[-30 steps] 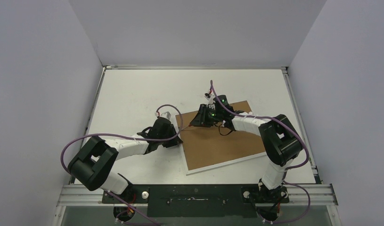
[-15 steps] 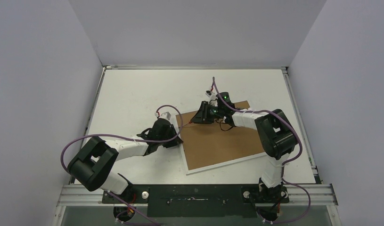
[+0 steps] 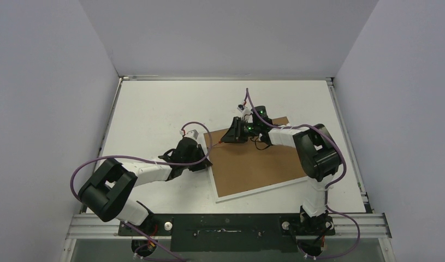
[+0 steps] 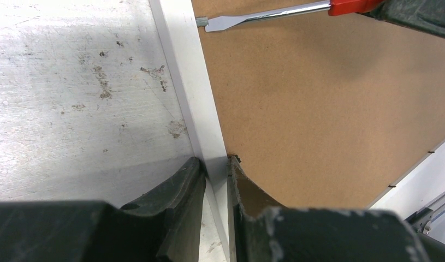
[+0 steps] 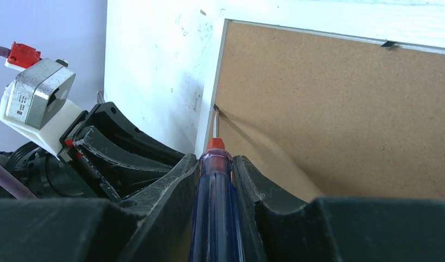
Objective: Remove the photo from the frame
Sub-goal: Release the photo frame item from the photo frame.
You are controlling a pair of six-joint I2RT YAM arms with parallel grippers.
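The big flat rectangular frame (image 3: 258, 164) with narrow white border strips is lying face-down on my scuffed white bench (image 3: 154, 103), matte brown fibreboard back up. Its long axis runs left-to-right, right end skewed toward the far wall. My left hand (image 4: 213, 166) is pinched on the left white strip. My right hand (image 5: 215, 164) is clamped on a translucent blue-handled, red-collared screwdriver (image 5: 214, 218). Its flat steel blade points left, tip at that strip's inner edge.

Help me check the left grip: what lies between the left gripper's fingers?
The white border strip of the frame, beside its fibreboard back; left wrist view shows it.
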